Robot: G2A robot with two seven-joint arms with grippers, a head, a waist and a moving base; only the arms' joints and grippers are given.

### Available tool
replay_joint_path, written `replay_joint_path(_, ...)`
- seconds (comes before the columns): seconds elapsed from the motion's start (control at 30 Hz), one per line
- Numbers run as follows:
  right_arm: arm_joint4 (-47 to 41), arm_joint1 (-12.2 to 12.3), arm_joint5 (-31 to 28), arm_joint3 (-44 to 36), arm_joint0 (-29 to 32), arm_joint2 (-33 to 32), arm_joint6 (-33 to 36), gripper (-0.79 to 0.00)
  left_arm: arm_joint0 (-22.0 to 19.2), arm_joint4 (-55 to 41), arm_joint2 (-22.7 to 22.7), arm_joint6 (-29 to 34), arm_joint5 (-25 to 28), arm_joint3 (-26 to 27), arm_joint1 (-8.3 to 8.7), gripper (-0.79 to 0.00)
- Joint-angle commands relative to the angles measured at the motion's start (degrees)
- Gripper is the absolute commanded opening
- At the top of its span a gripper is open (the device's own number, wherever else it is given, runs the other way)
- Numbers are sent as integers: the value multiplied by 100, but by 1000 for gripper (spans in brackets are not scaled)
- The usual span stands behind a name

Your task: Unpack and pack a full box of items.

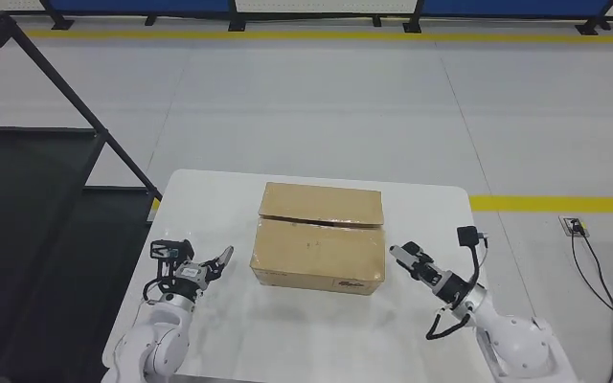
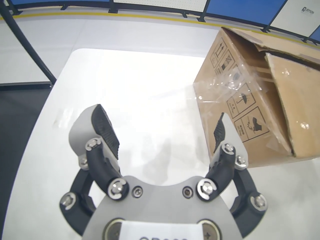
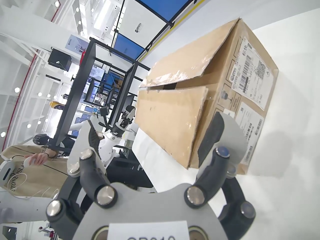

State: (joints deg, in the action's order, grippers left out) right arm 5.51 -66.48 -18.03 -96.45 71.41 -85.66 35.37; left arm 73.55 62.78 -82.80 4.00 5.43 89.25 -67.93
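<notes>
**Closed up, nothing grabbed**

The left gripper (image 1: 193, 255) is held spread wide, nothing grasped. The brown cardboard box (image 1: 319, 239) is parked at the middle of the table (image 1: 211, 201), flaps (image 1: 322, 203) folded down with a slit between (torn clear tape (image 2: 220, 86) hanging). The right gripper (image 1: 402, 253) is splayed empty too.

The brown rectangular cardboard box (image 1: 318, 239) sits centred on the white rounded table (image 1: 211, 201), between the left gripper (image 1: 199, 260) and the right gripper (image 1: 400, 252).

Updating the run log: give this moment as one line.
box flaps down, on table; left gripper open, empty; right gripper open, empty
</notes>
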Motion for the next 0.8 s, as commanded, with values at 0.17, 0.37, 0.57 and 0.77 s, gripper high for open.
replay_joint_path(0.17,-342,67,-228,599,-475,-115,713,0,-155,416,208,73,491,-193,11,0)
replay_joint_path(0.37,-848,119,-347,1109,-815,-172,1335,0,-226,485,349,82,736,-264,1,0)
replay_joint_path(0.57,-1135,111,-367,1715,-1341,146,1758,0,-225,575,408,53,884,-211,0,0)
replay_joint_path(0.77,-1195,70,-471,2227,-1789,518,1830,0,-121,599,371,35,963,-132,11,0)
